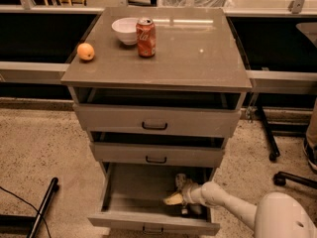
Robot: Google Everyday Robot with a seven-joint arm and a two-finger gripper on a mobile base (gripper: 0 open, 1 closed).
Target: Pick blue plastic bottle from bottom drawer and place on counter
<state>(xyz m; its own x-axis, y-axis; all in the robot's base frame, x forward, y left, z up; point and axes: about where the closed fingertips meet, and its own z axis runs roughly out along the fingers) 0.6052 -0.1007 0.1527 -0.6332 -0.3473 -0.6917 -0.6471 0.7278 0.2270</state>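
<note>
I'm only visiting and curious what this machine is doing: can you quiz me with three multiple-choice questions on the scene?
1. How many things stand on the counter? A two, B three, C five.
2. Where is the hand? A on the counter, B inside the bottom drawer, C on the floor.
3. Which drawer is pulled out farthest? A top, B middle, C bottom.
Answers: B, orange, white bowl, red can; B, the arm reaches into it; C, its inside shows most.
</note>
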